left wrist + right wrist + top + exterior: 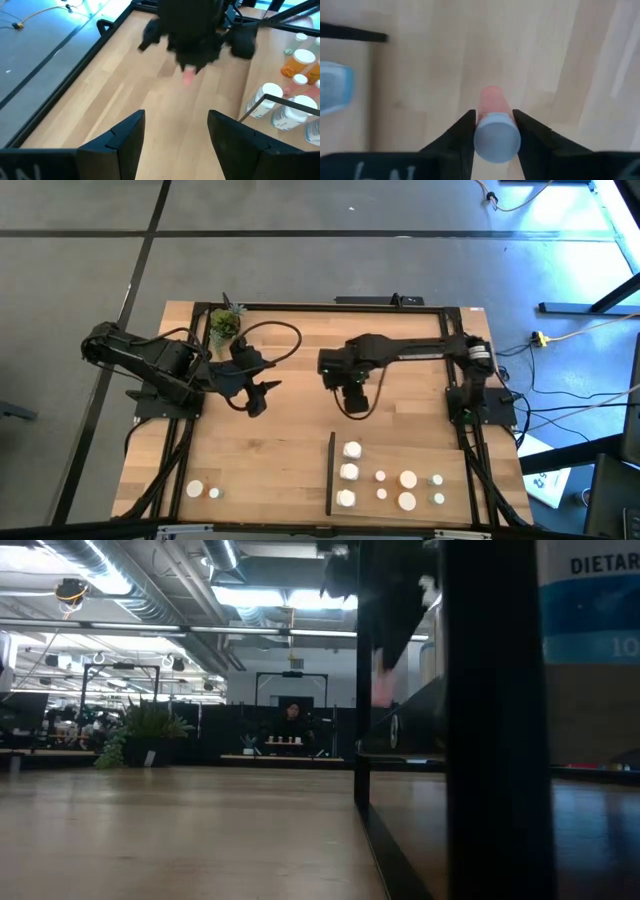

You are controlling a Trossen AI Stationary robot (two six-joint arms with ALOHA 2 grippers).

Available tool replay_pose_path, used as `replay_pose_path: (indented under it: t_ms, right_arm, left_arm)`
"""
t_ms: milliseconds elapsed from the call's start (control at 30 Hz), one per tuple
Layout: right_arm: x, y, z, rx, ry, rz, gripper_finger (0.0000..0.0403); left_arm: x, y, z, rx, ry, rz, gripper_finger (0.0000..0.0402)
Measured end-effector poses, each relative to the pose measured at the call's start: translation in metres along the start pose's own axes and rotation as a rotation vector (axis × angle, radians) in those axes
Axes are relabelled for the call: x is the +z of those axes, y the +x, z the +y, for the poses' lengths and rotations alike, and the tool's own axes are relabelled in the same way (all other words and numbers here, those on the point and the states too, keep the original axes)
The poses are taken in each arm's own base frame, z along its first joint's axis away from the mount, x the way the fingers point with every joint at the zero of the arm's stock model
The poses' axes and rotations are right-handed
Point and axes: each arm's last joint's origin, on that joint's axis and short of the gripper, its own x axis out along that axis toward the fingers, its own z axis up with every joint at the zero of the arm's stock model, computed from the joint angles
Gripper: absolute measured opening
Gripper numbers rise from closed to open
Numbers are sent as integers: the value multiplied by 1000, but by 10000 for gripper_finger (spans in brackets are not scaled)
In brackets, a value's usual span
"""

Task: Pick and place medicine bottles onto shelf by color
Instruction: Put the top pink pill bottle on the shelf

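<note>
My right gripper [352, 402] hangs over the middle of the table, shut on a small pink medicine bottle [492, 100] with a pale cap [497, 137]. The bottle is also a pink blur under the gripper in the left wrist view [188, 76]. The shelf [385, 452], with its black upright strip [330, 473], lies at the near right, and several white bottles [349, 472] stand on it. Two more bottles [204, 491] stand at the near left. My left gripper [262, 395] hovers open left of centre, holding nothing. My right gripper pinches the bottle's upper sides [479, 116], just under the cap, between its two fingers [462, 135]. The fingers come from above and point down. The bottle stands upright in the hold, cap up and body hanging below the fingertips, lifted clear of the table [383, 688].
A small green potted plant [224, 323] stands at the far left corner. Orange and white bottles [299, 61] show on the shelf side in the left wrist view. Bare tabletop [270, 450] stretches between the two arms and the near edge.
</note>
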Motion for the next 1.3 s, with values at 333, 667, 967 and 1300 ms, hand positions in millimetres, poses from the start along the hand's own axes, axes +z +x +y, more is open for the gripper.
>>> replay_pose_path:
  t_ms: [333,667,967,1300]
  right_arm:
    - [-29,-61,57,32,177,-66,113]
    - [-53,-78,115,60,307,2,118]
    - [-66,-57,151,52,350,67,119]
    - [-65,-11,161,186,362,54,120]
  left_arm:
    - [0,0,0,-4,0,2,210]
    - [-1,-1,-2,-12,8,2,210]
    - [-2,-4,-5,-29,19,2,210]
    - [-2,-4,-5,-29,19,1,210]
